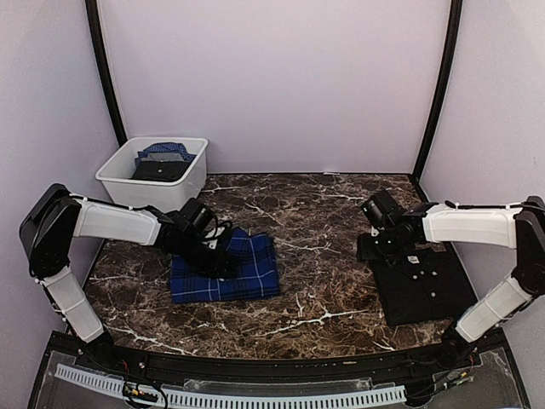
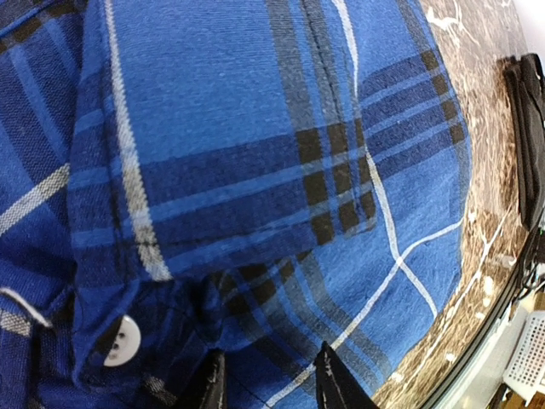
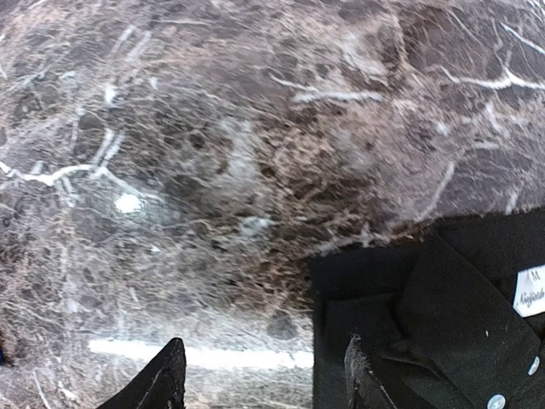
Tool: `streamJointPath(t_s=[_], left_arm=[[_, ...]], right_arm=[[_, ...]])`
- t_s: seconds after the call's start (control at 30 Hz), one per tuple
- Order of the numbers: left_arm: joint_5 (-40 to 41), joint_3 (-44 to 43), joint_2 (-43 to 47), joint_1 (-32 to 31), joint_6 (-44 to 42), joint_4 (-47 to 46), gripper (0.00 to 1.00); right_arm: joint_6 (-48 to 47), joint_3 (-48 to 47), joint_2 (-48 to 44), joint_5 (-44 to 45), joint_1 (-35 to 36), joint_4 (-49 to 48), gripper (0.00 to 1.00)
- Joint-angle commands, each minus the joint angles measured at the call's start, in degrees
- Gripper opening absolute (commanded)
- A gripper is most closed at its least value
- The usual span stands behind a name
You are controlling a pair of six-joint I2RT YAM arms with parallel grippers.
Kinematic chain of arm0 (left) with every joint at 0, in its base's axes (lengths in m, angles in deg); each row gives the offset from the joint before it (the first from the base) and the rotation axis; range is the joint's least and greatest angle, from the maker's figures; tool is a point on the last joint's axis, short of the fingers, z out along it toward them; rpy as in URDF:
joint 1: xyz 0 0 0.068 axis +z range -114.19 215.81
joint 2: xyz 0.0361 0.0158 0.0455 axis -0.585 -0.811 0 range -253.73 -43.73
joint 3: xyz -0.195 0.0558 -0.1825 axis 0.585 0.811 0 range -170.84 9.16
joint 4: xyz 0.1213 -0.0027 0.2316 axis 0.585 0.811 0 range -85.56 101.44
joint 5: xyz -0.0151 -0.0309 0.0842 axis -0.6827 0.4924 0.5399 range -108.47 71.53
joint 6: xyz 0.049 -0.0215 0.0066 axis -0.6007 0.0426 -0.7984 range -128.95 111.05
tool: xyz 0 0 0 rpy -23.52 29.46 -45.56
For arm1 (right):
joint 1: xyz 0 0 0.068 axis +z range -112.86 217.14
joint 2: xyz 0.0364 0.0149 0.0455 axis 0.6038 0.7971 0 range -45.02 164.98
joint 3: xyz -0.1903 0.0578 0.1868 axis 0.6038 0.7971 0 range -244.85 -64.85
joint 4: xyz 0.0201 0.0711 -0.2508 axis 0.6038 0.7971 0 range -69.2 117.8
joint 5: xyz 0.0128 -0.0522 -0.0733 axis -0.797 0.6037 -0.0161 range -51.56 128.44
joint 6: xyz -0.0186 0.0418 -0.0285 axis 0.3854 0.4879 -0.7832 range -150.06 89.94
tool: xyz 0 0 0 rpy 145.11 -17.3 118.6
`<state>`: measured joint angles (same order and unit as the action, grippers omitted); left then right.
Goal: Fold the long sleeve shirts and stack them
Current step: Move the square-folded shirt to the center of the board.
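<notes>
Clothes sat in the white tub point(image 1: 115, 183) at the far left corner of the dark marbled surface point(image 1: 324, 213), a blue garment point(image 1: 166, 152) behind a black one point(image 1: 162, 170). Just in front of the tub my left arm reached across to the blue plaid shirt point(image 1: 243, 273), which lay folded into a rough rectangle on the left half of the surface, near its front edge. My left end effector point(image 2: 271, 385) was down on the middle of that shirt, its jaws set narrow with plaid cloth between the two dark tips; I could not tell whether the cloth was truly clamped or only lay there. Through that wrist camera a folded layer of plaid filled almost the whole view, and a white button point(image 2: 122, 339) showed on a hem at the lower left. Bare surface separated the two shirts, which were well apart. On the right half lay the black shirt point(image 1: 426, 285), flat and folded, slightly askew, with its white buttons point(image 3: 496, 400) and a small white neck label point(image 3: 532, 290) facing up. My right end effector point(image 3: 264, 379) hovered at the far left corner of that shirt, jaws wide and holding nothing, one tip over the marble and the other at the black cloth's edge.
</notes>
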<state>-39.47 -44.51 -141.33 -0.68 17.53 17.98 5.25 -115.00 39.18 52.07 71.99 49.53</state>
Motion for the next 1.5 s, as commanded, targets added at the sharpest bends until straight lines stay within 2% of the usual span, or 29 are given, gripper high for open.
streamJointPath(t_s=[0.0,0.27,0.4,0.63,0.8,0.87,1.0,1.27,1.47], left_arm=[[-2.52,0.12,1.16,-1.11,-4.45,7.26,0.35],[-3.08,-6.91,1.28,-3.36,-4.09,8.47,0.35],[-2.28,-8.27,2.22,-3.5,-3.23,8.67,0.35],[0.03,-9.3,4.28,-3.5,-1.52,9.23,0.35],[2.24,-9.8,5.11,-3.46,-0.41,9.01,0.35],[3.22,-9.83,5.65,-3.42,0.0,8.69,0.34],[5.66,-9.52,7.1,-3.05,0.9,8.21,0.35],[7.68,-6.19,10.51,-1.3,2.75,5.87,0.36],[8.84,-3.28,13.2,0.01,3.66,4.75,0.36]], right_arm=[[1.47,1.99,-1.38,3.04,-0.53,0.91,0.59],[0.94,1.53,3.51,4.27,-1.25,-2.49,0.48],[0.15,0.36,6.78,5.47,-1.7,-3.28,0.38],[-0.4,-0.23,9.86,7.21,-1.63,-3.87,0.32],[-0.25,-0.74,12.67,8.68,-1.65,-3.9,0.23],[-0.11,-1.35,13.81,8.95,-1.66,-3.64,0.17],[0.01,-2.77,15.2,8.46,-1.43,-3.29,0.01],[0.53,-12.21,20.58,2.67,2.57,-3.36,0.0],[0.84,-24.54,28.33,-1.51,4.54,-3.81,0.0]])
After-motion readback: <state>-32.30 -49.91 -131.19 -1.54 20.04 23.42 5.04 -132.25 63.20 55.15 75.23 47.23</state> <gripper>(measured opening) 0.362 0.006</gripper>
